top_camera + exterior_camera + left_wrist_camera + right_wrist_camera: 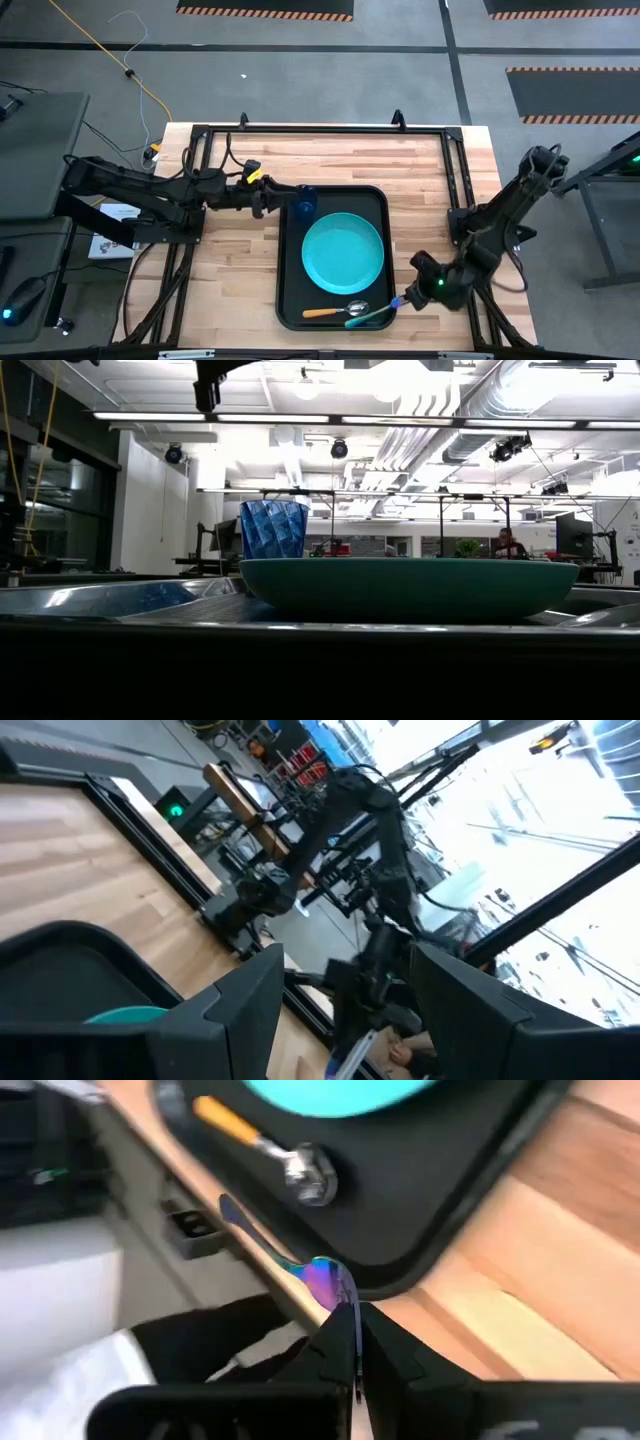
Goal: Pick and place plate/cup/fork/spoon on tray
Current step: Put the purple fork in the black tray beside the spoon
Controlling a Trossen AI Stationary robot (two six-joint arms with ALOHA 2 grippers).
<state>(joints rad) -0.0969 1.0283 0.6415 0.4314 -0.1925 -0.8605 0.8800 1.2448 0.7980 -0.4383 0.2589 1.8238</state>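
At the tray's [290, 300] near right corner, the right gripper [403, 300] pinches the fork [378, 315] by its tine end, jaws clamped on it, so the handle reaches over the rim beside the spoon [335, 311]. The turquoise plate [343, 253] fills most of the tray, leaving narrow strips free in front and behind. The dark-blue cup [305, 205] stands in the far left corner, just beside the left gripper [268, 201], whose jaws stand apart.
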